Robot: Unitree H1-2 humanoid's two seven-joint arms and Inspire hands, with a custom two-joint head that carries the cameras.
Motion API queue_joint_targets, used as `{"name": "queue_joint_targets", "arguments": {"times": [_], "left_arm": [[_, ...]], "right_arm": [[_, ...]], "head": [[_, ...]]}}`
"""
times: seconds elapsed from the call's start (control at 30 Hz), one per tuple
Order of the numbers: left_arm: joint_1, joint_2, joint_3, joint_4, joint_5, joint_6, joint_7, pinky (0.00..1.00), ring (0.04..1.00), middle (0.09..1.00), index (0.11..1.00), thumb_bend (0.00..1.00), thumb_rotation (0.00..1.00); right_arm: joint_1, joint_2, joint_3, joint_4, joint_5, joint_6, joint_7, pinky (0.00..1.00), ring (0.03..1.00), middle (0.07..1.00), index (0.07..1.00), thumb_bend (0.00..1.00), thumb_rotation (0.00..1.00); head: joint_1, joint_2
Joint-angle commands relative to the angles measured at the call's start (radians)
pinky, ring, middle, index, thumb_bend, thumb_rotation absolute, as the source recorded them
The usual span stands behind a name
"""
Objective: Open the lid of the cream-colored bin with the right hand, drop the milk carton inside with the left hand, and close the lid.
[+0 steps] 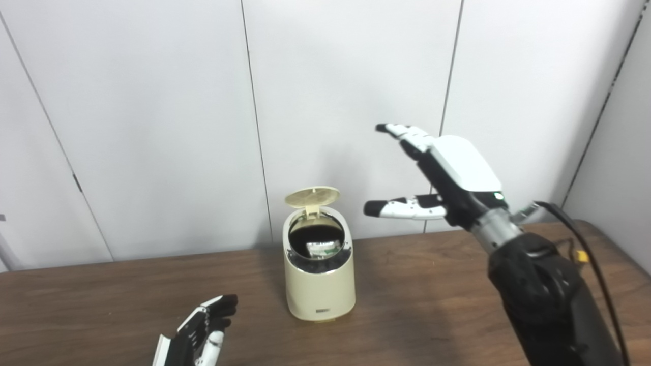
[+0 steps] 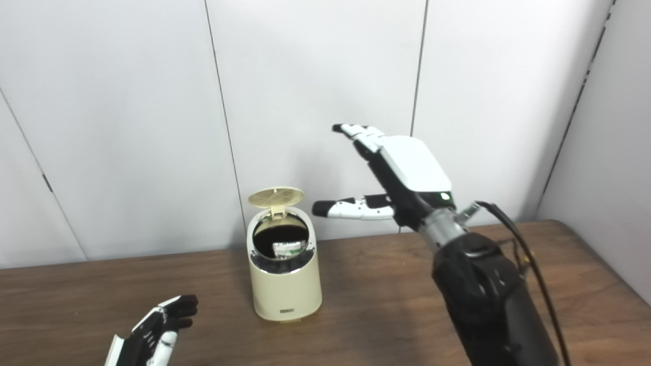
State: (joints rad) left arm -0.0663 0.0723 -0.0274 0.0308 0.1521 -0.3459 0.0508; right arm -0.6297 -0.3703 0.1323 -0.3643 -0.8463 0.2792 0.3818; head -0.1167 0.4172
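While its round lid (image 1: pixel 312 196) stands tipped up at the back, the cream-colored bin (image 1: pixel 319 290) sits mid-counter (image 1: pixel 432 305), toward the far edge. The milk carton (image 1: pixel 322 248) lies inside it, just visible through the opening. My right hand (image 1: pixel 447 175) hovers raised to the bin's right, fingers spread, empty. My left hand (image 1: pixel 201 333) hovers released near the counter's near edge.

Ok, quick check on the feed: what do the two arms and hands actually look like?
The right hand has a white back plate, a black palm, white fingers with black tips and a small green light near the silver wrist; its forearm is black, with a black cable and yellow connector. The left hand is likewise black and white.
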Motion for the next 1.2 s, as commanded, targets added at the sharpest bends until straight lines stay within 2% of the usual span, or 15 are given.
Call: {"name": "queue_joint_targets", "arguments": {"times": [0.0, 0.17, 0.27, 0.57, 0.7, 0.83, 1.03, 1.17], "left_arm": [[0.017, -0.012, -0.001, 0.012, 0.015, -0.035, 0.018, 0.71, 0.745, 0.758, 0.765, 0.29, 0.71], [0.018, -0.012, 0.002, 0.019, 0.025, -0.037, 0.028, 0.71, 0.746, 0.759, 0.767, 0.29, 0.72], [0.017, -0.012, 0.002, 0.023, 0.034, -0.043, 0.033, 0.71, 0.743, 0.761, 0.763, 0.3, 0.72], [0.021, -0.025, -0.003, 0.016, 0.053, -0.042, 0.044, 0.71, 0.738, 0.755, 0.755, 0.31, 0.72], [0.022, -0.035, -0.001, 0.015, 0.061, -0.041, 0.054, 0.71, 0.74, 0.753, 0.757, 0.32, 0.73], [0.02, -0.046, 0.0, 0.021, 0.023, -0.044, 0.048, 0.72, 0.746, 0.756, 0.758, 0.32, 0.74], [0.014, -0.05, 0.003, 0.042, 0.009, -0.066, 0.045, 0.74, 0.758, 0.765, 0.774, 0.32, 0.88], [0.016, -0.054, 0.006, 0.036, 0.018, -0.052, 0.047, 0.74, 0.756, 0.765, 0.772, 0.32, 0.88]], "right_arm": [[-0.079, -0.014, 0.015, 0.01, -0.016, -0.029, -0.005, 0.83, 0.917, 0.905, 0.903, 0.76, 0.88], [-0.115, -0.003, 0.06, 0.063, -0.03, -0.028, 0.017, 0.85, 0.934, 0.915, 0.917, 0.78, 0.91], [-0.123, 0.005, 0.075, 0.089, -0.024, -0.033, 0.015, 0.82, 0.929, 0.903, 0.909, 0.77, 0.88], [-0.116, 0.026, 0.115, 0.138, 0.004, -0.062, 0.017, 0.85, 0.937, 0.893, 0.884, 0.76, 0.83], [-0.119, 0.035, 0.135, 0.154, -0.012, -0.063, 0.025, 0.84, 0.929, 0.887, 0.879, 0.77, 0.85], [-0.117, 0.046, 0.149, 0.173, 0.005, -0.08, 0.018, 0.83, 0.92, 0.879, 0.87, 0.78, 0.85], [-0.121, 0.061, 0.174, 0.203, 0.01, -0.089, 0.014, 0.83, 0.93, 0.884, 0.87, 0.78, 0.85], [-0.12, 0.064, 0.182, 0.218, 0.005, -0.106, 0.007, 0.83, 0.932, 0.883, 0.867, 0.78, 0.87]], "head": [[-0.001, 0.001], [0.026, 0.006], [0.043, 0.006], [0.083, 0.008], [0.094, 0.003], [0.111, -0.001], [0.129, -0.001], [0.131, -0.001]]}}
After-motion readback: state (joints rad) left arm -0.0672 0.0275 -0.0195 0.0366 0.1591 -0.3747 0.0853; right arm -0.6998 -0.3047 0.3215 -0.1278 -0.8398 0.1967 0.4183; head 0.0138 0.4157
